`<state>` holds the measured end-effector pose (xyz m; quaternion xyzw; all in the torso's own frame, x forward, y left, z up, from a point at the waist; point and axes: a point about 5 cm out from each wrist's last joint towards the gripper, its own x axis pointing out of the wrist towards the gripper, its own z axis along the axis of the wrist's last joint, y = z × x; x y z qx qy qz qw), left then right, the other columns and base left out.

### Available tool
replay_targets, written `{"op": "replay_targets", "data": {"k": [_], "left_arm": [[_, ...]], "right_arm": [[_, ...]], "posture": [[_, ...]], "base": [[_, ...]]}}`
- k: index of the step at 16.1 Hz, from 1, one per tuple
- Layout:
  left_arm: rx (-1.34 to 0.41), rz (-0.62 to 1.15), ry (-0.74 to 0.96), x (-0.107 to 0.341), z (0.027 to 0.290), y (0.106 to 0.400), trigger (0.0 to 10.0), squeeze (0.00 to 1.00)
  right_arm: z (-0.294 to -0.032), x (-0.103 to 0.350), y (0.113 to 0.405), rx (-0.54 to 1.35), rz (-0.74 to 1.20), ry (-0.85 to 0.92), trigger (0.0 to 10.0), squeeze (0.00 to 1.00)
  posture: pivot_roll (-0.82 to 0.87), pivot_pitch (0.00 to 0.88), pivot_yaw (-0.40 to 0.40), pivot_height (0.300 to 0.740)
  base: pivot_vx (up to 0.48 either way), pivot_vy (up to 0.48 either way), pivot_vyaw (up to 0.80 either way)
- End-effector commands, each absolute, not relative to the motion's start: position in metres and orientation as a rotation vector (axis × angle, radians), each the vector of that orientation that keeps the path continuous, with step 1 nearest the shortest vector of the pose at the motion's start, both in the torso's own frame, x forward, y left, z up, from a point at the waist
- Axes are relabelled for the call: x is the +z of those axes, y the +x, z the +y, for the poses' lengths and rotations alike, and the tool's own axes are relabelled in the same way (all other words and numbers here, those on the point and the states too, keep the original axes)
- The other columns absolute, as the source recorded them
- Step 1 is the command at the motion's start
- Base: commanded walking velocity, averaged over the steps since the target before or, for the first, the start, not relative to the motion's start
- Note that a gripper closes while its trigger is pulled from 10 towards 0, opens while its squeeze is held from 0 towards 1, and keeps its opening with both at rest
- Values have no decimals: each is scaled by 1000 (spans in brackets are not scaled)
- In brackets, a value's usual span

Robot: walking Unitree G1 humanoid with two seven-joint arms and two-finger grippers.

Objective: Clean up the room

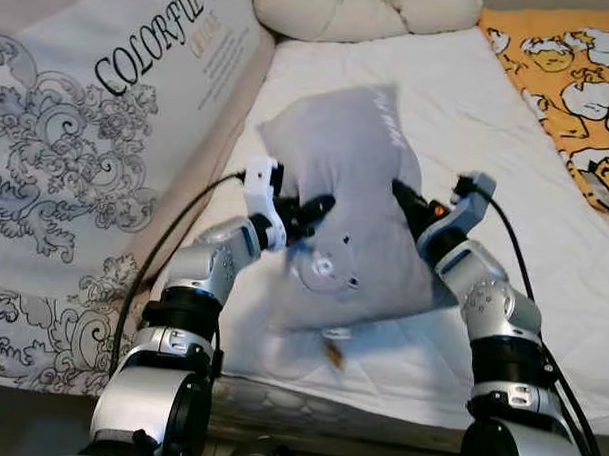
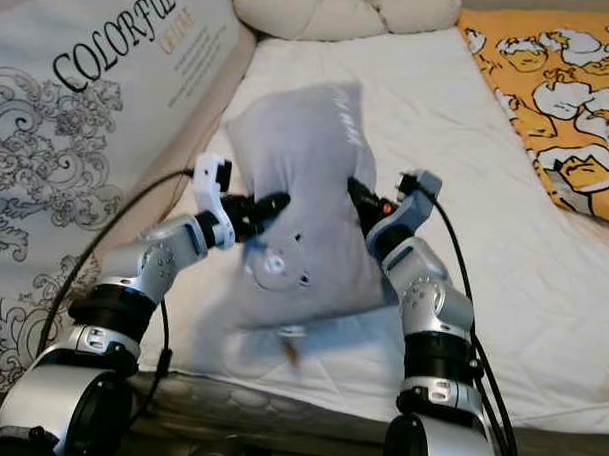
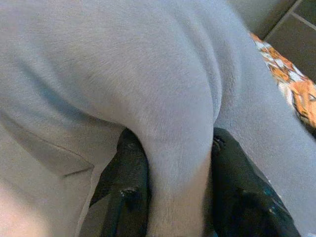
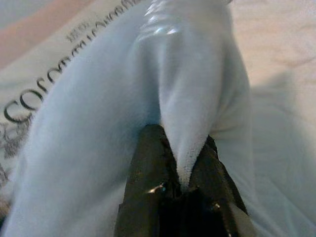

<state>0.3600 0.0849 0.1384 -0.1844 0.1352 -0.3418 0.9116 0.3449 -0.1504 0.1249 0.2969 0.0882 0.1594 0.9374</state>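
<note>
A grey pillow (image 1: 350, 205) is held up off the white mattress (image 1: 544, 256), tilted, between my two arms. My left gripper (image 1: 320, 206) pinches its left side, and in the left wrist view a fold of grey cloth (image 3: 173, 148) sits squeezed between the two black fingers (image 3: 131, 182). On the pillow's right edge my right gripper (image 1: 405, 204) is shut, with a ridge of cloth (image 4: 190, 118) clamped between its fingers (image 4: 148, 168). A round print and a small brown tag (image 1: 333, 354) show low on the pillow's front.
A large patterned cushion with the word COLORFUL (image 1: 108, 111) leans along the left. A cream bolster (image 1: 362, 10) lies at the head of the mattress. An orange cartoon-print blanket (image 1: 575, 87) covers the far right. The mattress front edge (image 1: 358, 405) runs just before my arms.
</note>
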Motion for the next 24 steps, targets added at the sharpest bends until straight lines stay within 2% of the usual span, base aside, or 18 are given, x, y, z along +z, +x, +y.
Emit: {"op": "replay_targets", "data": {"k": [1, 5, 10, 11, 13, 15, 16, 17, 19, 24], "left_arm": [[-712, 225, -355, 147, 82, 360, 0, 0], [-693, 147, -279, 158, 86, 355, 0, 0], [-728, 121, -220, 160, 69, 348, 0, 0], [-702, 112, -177, 161, 71, 347, 10000, 0], [-677, 94, -131, 162, 76, 347, 10000, 0], [-654, 88, -89, 161, 79, 349, 10000, 0], [-652, 91, -81, 161, 79, 349, 10000, 0], [-647, 93, -75, 161, 80, 350, 10000, 0], [-633, 94, -60, 161, 80, 351, 10000, 0], [-623, 94, -46, 162, 80, 355, 10000, 0]], "right_arm": [[-132, 127, 343, 402, 191, 594, 0, 0], [-142, 115, 337, 338, 155, 575, 0, 0], [-146, 105, 331, 256, 131, 622, 0, 0], [-146, 107, 332, 237, 98, 617, 0, 0], [-145, 107, 334, 211, 95, 580, 0, 0], [-149, 105, 335, 162, 124, 593, 4510, 0], [-149, 104, 335, 162, 139, 599, 10000, 0], [-148, 103, 333, 192, 138, 655, 10000, 0], [-146, 102, 330, 210, 132, 637, 10000, 0], [-147, 100, 327, 170, 124, 663, 10000, 0]], "posture": [[-50, 0, 137, 740], [-55, 0, 147, 740], [-35, 0, 146, 740], [-32, 0, 150, 740], [-32, 0, 157, 740], [-30, 0, 157, 740], [-28, 0, 157, 740], [-26, 0, 156, 740], [-29, 0, 159, 740], [-41, 0, 176, 740]], "base": [[0, 0, 0], [0, 0, 0], [0, 0, 0], [0, 0, 0], [0, 0, 0], [0, 0, 0], [0, 0, 0], [0, 356, 0], [0, 371, 0], [0, 377, -607]]}}
